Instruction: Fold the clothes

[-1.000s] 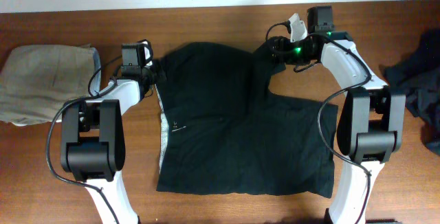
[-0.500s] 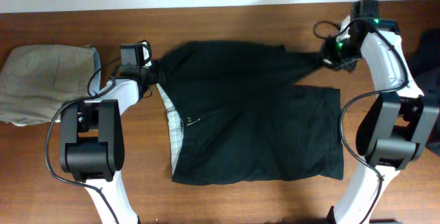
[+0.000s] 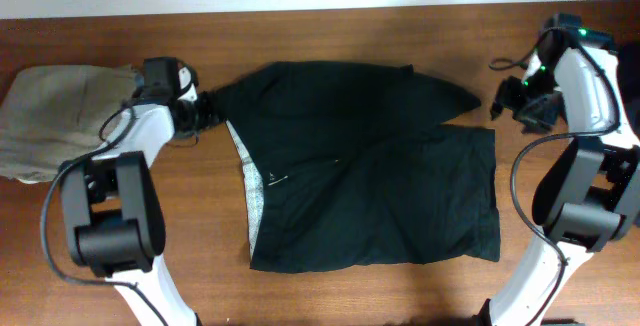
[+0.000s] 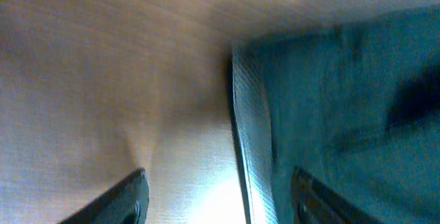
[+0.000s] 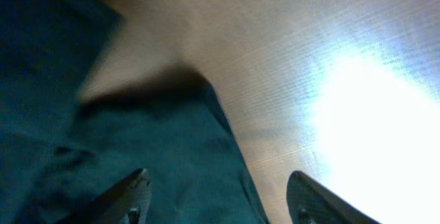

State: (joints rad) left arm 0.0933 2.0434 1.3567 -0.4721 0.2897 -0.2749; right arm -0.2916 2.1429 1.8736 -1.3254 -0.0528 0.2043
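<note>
Lying flat at mid-table, one black garment [image 3: 370, 166] spreads between two robot arms.
One folded beige garment [image 3: 60, 116] rests at the wooden table's [image 3: 330, 26] left end. A pale speckled lining strip [image 3: 250, 191] edges the soft black cloth. Left gripper [image 3: 203, 111] and right gripper [image 3: 508, 101] both show fingers apart, gripping nothing.

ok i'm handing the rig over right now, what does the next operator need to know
Left end effector: open, empty, at the black garment's left corner, by its pale waistband lining.
Right end effector: open, empty, just off the garment's pointed right corner.
The black garment lies spread flat in the middle of the table; a beige garment sits at the left end.
Done: black garment laid out. Left: all its folds.
</note>
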